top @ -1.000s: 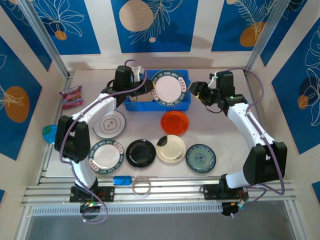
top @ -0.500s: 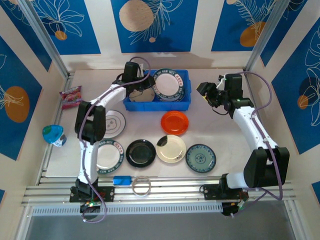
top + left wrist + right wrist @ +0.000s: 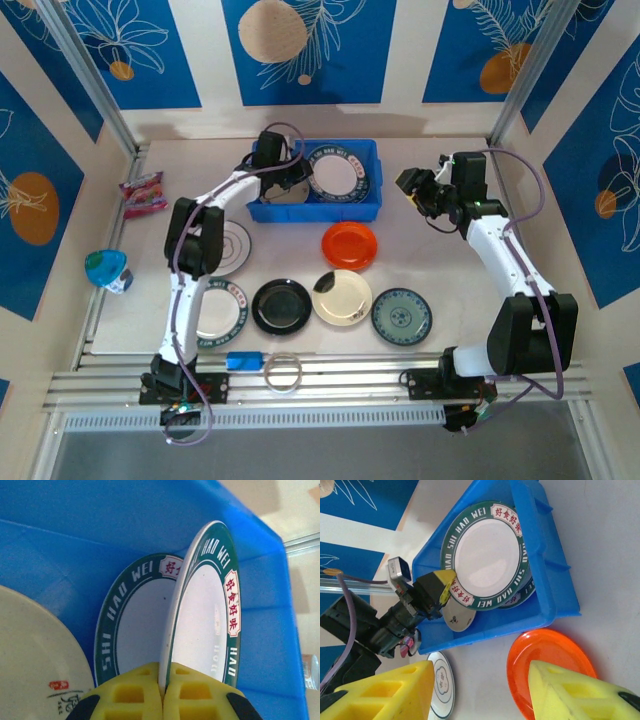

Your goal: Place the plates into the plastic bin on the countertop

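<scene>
Beige countertop holds the blue bin, where left hand clamps a green-rimmed plate; right hand gapes.

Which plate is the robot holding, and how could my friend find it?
Look at the blue bin at the back of the table. Inside it, the left end effector pinches a white plate with a dark green lettered rim. Unlike the matching plate behind it, this one is tilted up on edge, gripped at its rim.
</scene>
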`<state>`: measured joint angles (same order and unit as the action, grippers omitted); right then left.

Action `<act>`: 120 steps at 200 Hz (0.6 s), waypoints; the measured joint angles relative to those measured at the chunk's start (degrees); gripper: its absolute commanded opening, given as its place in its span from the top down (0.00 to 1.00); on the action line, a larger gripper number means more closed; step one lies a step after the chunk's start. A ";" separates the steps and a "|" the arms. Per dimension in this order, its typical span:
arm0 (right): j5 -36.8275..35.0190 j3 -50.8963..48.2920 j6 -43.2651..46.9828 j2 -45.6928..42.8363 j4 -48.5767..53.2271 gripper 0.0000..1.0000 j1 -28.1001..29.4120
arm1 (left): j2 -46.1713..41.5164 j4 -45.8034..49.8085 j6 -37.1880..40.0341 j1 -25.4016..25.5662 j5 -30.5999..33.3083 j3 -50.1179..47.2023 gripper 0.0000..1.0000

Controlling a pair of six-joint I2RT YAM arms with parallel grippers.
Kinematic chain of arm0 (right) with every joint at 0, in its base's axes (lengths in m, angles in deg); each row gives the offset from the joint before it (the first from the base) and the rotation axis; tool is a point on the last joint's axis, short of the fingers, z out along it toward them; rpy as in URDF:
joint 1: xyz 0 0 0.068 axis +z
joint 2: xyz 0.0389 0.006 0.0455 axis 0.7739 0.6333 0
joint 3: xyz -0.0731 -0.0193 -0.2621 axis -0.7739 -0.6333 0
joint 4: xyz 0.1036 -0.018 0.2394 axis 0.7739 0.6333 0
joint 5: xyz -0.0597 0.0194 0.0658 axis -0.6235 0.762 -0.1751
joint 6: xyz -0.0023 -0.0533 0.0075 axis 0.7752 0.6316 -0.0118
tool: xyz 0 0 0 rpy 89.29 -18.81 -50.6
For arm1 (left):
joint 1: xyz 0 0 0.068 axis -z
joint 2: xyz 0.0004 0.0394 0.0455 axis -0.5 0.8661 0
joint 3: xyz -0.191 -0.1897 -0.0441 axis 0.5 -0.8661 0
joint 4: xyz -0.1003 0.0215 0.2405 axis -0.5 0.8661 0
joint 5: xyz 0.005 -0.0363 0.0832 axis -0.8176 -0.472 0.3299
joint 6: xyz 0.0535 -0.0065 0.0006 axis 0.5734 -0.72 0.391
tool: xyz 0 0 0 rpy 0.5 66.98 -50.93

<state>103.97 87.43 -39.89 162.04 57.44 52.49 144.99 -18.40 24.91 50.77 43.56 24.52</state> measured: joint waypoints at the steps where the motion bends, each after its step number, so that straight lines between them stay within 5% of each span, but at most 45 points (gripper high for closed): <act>1: 0.00 -0.07 0.00 0.00 0.00 0.47 0.00 | 0.09 -0.04 -0.02 0.00 0.00 0.02 1.00; 89: 0.87 -1.14 -0.20 1.46 -1.79 0.48 0.02 | 3.17 -0.72 -2.14 0.02 -0.48 1.09 1.00; 120: 0.85 -1.25 -0.20 2.34 -1.84 0.48 0.35 | 4.13 0.81 -2.01 0.02 -0.46 3.15 0.80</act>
<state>104.82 86.19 -40.09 164.38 55.60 52.84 149.12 -17.59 22.90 50.79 43.10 27.67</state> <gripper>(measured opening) 0.525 0.121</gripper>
